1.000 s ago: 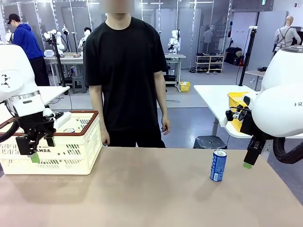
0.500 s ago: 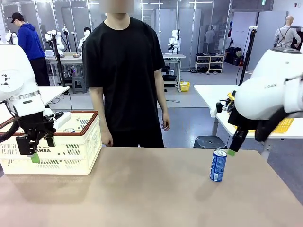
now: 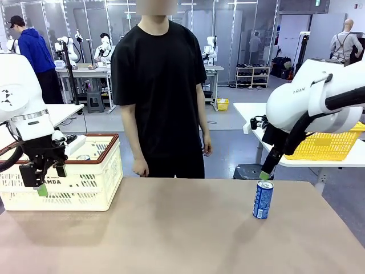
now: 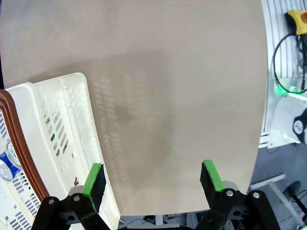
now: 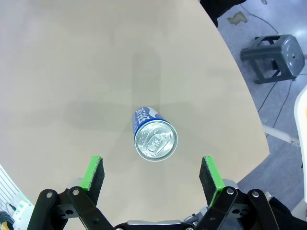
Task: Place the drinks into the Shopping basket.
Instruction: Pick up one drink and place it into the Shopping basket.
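Behind the brown bench [image 3: 188, 228], a lab hall with more tables, other robot stations and a person in a black shirt standing at the far edge, arms down

Task partly done, by the look of it: Shopping basket [image 3: 85, 191] at the left edge of the bench, near the far left corner, with at least one silver can top [image 3: 83, 157] visible inside over the rim, and a bit of blue can [image 4: 6, 160] seen through the open top in the left wrist view. How many cans inside, cannot tell

Left to do: one blue can [image 3: 263, 199] upright on the right part of the bench, near the far right corner, well apart from the basket. Probably the last drink to move, as no other can seen on the bench

Right end effector [image 5: 151, 175] above this can [image 5: 154, 134], looking down on its silver top, jaws spread wide with the can top between the green pads, holding nothing. In the front view, green fingertip [image 3: 265, 174] just above the can, not touching it. Judged: approach for a grasp from above, descent not yet made

Left end effector [image 3: 41, 185] hanging in front of the near wall of the basket, fingers pointing down, jaws released and empty
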`<state>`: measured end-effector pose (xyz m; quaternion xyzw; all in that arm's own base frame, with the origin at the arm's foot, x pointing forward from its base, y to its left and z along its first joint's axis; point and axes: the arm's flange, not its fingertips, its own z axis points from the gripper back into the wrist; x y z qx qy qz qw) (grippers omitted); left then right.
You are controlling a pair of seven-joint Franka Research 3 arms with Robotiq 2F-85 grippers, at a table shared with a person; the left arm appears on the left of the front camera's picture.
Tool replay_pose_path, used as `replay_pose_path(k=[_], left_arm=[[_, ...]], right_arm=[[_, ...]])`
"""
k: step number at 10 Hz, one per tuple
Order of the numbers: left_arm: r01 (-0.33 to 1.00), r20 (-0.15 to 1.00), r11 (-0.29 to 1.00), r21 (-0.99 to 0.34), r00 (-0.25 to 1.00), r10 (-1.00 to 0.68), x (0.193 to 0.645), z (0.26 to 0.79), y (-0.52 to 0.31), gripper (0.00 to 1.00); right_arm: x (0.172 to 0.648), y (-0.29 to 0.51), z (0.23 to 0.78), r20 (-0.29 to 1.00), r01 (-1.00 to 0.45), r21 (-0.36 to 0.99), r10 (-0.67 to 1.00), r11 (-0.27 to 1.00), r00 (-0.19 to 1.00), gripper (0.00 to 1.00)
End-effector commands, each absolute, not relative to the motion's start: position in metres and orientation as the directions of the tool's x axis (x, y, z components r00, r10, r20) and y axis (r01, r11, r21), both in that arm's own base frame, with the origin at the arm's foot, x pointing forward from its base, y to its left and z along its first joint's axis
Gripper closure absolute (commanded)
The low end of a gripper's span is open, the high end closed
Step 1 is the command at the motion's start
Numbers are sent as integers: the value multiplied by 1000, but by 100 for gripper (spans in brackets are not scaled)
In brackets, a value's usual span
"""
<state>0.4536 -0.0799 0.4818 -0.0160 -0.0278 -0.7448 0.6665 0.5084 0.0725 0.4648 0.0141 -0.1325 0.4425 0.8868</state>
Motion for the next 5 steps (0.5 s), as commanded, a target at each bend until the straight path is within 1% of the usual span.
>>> replay_pose_path(k=[1,5], left_arm=[[994,55,-105,21,-106,-993,455,484,-80,0],[994,55,-105,21,-106,-993,455,484,-80,0]], right_arm=[[516,67,464,237,-805,-67,794,589,560,0],[520,66,456,216,-817,-23,801,576,559,0]])
